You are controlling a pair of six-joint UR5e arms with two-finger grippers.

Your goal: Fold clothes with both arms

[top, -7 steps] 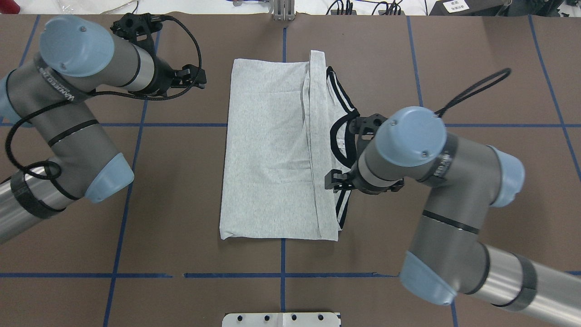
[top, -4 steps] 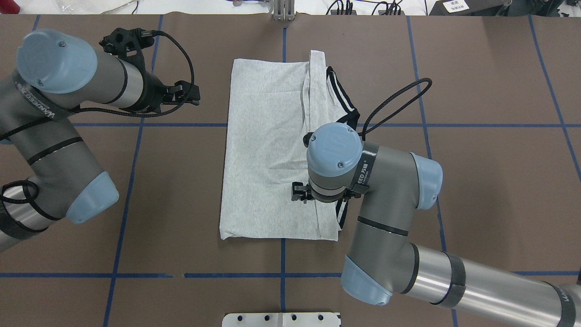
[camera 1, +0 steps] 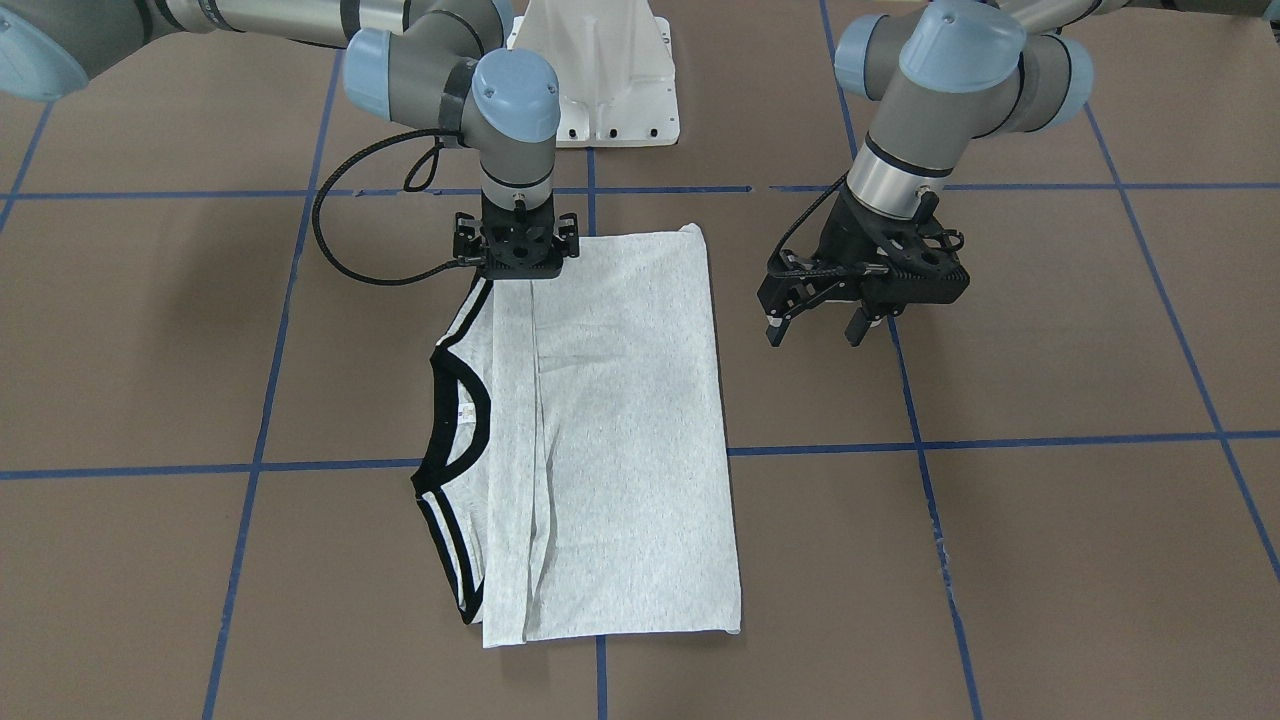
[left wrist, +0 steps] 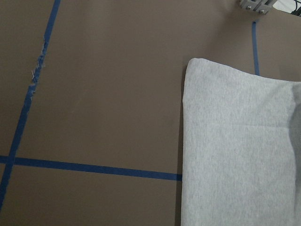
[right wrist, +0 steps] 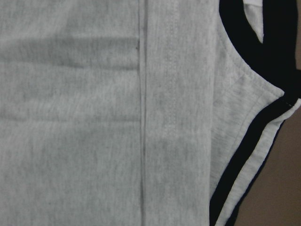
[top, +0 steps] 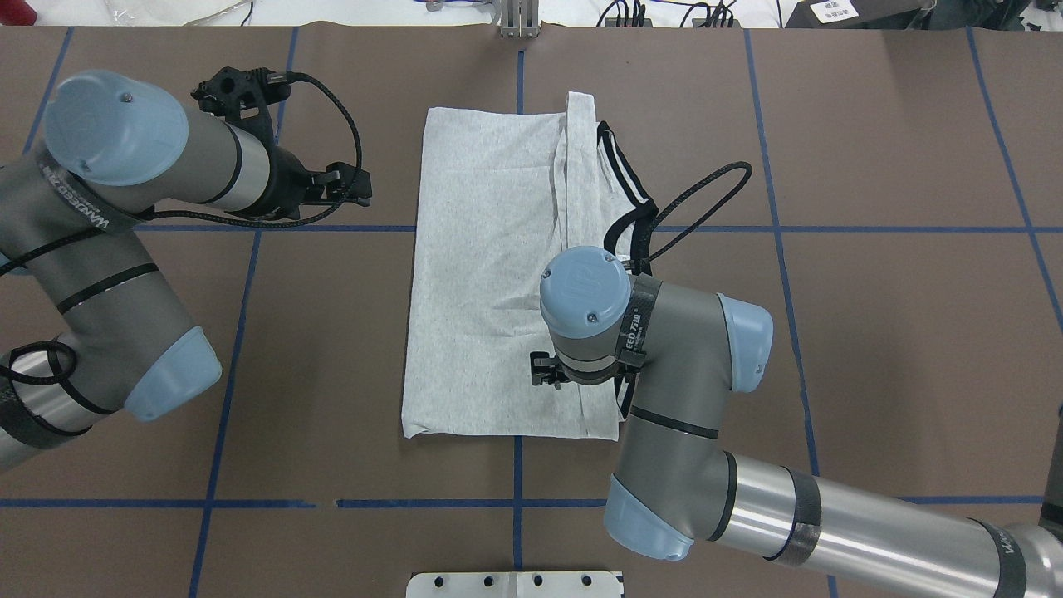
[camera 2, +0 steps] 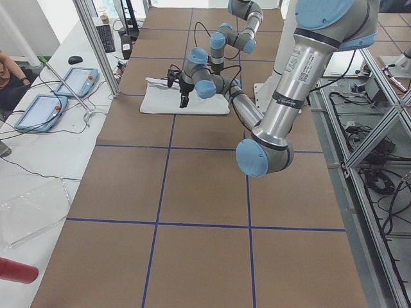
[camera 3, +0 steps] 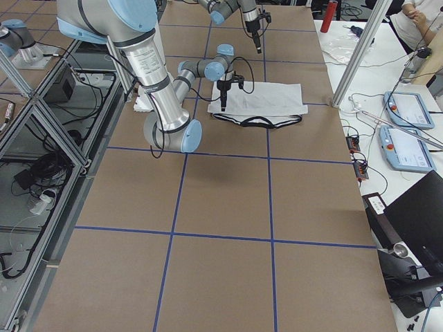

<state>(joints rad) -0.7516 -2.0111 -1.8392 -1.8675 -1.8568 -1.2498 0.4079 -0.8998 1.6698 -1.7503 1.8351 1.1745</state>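
Observation:
The grey T-shirt point(top: 490, 274) lies folded into a long rectangle at mid-table, back side up, so the cartoon print is hidden. Its black collar point(top: 616, 234) and shoulder stripes stick out on the right edge; they also show in the front view point(camera 1: 470, 400). My right gripper point(camera 1: 517, 262) points straight down over the shirt's near right part, by the fold seam point(right wrist: 143, 117). Its fingers are open and empty. My left gripper point(top: 359, 188) is open and empty above bare table, left of the shirt point(left wrist: 235, 155). It also shows in the front view point(camera 1: 812, 332).
The white pedestal base point(top: 515, 584) sits at the near table edge. A metal bracket point(top: 516, 21) stands at the far edge. Blue tape lines point(top: 249, 228) cross the brown table. Operator tablets point(camera 2: 70, 80) lie on a side bench.
My right arm has swung left from beside the collar to over the shirt's near right part and turned its wrist downward. My left arm shifted slightly, its gripper staying left of the shirt.

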